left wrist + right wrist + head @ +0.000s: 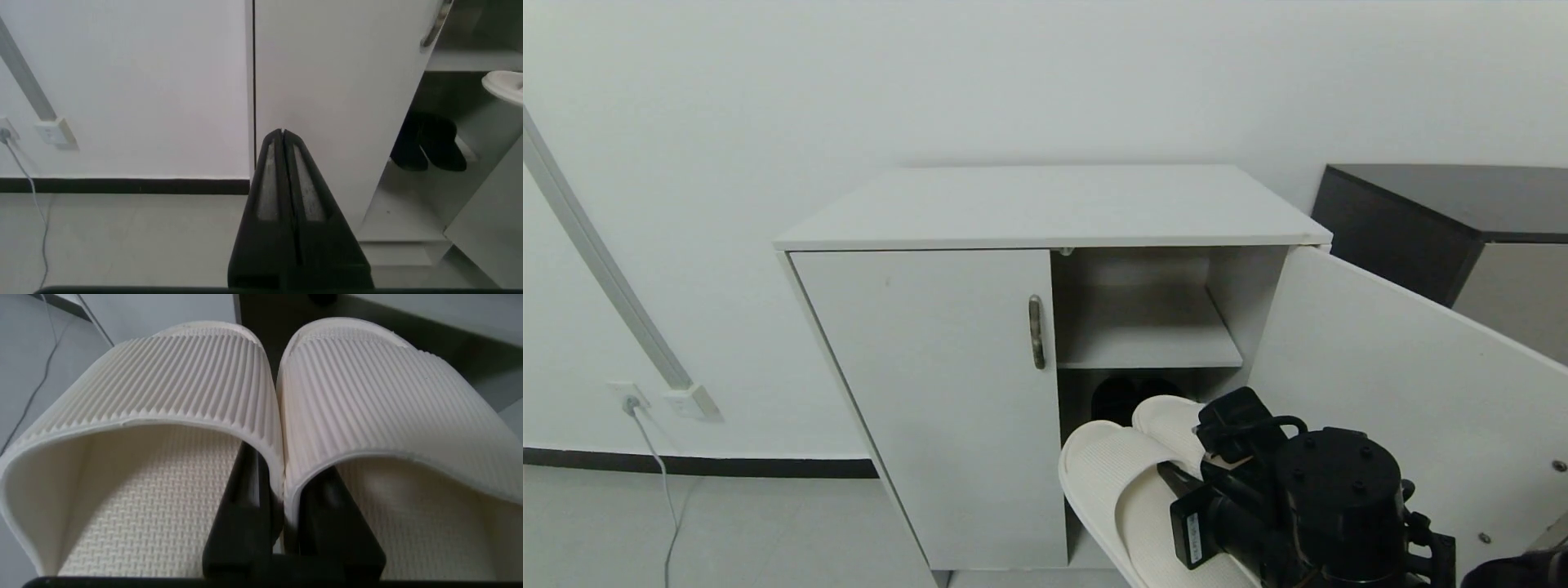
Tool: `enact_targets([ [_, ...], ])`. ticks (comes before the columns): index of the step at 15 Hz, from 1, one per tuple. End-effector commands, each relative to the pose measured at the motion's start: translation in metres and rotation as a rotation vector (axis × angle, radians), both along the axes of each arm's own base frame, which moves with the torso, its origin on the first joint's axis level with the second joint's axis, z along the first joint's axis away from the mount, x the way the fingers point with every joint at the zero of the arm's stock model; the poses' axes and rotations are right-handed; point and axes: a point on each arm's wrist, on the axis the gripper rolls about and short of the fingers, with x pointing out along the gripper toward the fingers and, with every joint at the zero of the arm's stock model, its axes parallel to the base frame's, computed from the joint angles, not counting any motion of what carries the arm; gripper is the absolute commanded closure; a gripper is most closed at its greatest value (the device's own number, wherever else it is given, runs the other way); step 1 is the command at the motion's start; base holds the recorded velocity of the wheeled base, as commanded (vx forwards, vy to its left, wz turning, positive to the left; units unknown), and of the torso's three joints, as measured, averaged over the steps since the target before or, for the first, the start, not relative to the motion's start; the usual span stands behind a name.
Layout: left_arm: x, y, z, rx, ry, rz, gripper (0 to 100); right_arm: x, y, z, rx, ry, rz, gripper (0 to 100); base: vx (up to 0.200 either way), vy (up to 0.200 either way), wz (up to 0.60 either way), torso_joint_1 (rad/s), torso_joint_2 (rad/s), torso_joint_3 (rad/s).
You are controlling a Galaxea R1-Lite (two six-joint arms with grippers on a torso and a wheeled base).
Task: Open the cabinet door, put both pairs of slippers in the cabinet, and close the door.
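Note:
A pair of white ribbed slippers (1127, 474) hangs in the air in front of the cabinet's open right half, toes toward the opening. My right gripper (279, 498) is shut on the pair of white slippers (196, 400), pinching the two inner edges together. The white cabinet (1045, 208) has its right door (1405, 376) swung wide open and its left door (931, 392) closed. A pair of black slippers (429, 143) lies on the bottom shelf inside, also dimly seen as black slippers (1123, 396) behind the white ones. My left gripper (283, 139) is shut and empty, held low before the closed left door.
A bare middle shelf (1143, 335) sits above the black slippers. A dark cabinet (1445, 220) stands to the right behind the open door. A wall socket with a cable (629, 400) is on the left wall, near the floor.

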Motion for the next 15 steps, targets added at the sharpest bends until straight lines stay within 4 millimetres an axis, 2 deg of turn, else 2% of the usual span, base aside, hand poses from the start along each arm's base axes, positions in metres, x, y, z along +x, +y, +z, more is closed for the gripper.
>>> enact_targets([
  [1, 0.0, 0.0, 0.0, 0.0, 0.0, 0.001, 100, 0.0001, 0.0003, -0.0008, -0.001, 0.003, 0.0, 100, 0.0, 0.0, 0.0, -0.115, 0.46, 0.344],
  [9, 0.0, 0.0, 0.0, 0.0, 0.0, 0.001, 100, 0.0008, 0.0005, -0.0048, -0.012, 0.009, -0.001, 100, 0.0, 0.0, 0.0, -0.065, 0.43, 0.355],
  [13, 0.0, -0.0003, 0.0, 0.007, 0.0, -0.015, 100, 0.0012, 0.0009, -0.0073, -0.022, 0.013, -0.002, 100, 0.0, 0.0, 0.0, -0.004, 0.07, 0.066],
  [15, 0.0, -0.0004, 0.0, 0.009, 0.0, -0.019, 100, 0.002, 0.0006, -0.007, -0.022, 0.012, -0.003, 100, 0.0, 0.0, -0.3, -0.001, 0.01, 0.011],
])
